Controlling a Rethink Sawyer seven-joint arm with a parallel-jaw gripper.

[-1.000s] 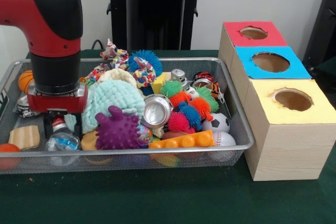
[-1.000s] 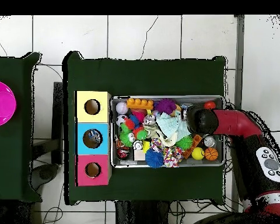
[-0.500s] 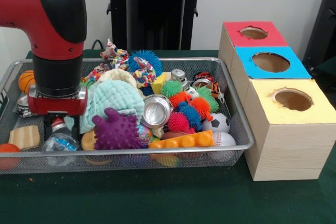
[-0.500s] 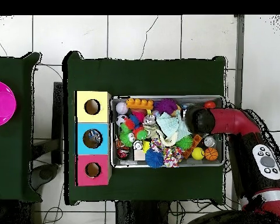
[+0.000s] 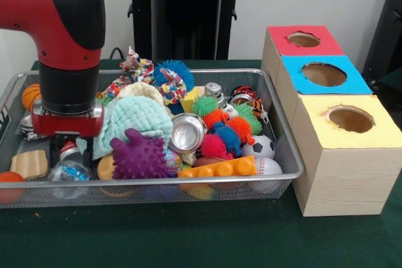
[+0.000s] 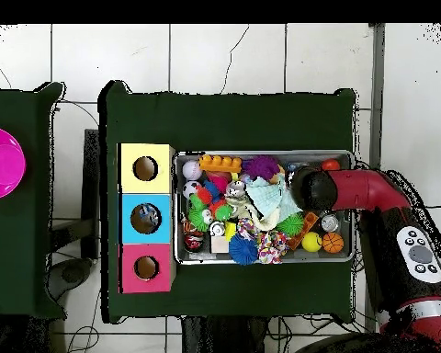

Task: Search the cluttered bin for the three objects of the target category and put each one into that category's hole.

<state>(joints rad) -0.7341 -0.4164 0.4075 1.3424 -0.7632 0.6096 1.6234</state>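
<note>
While overhead hides it | front: gripper (image 5: 66, 149) at bottle (image 5: 69, 169)

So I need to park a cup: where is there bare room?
Bare green table runs in front of the basket and boxes. In the overhead view, cloth is also bare beyond the basket. Inside the basket, toys crowd everywhere.
</note>
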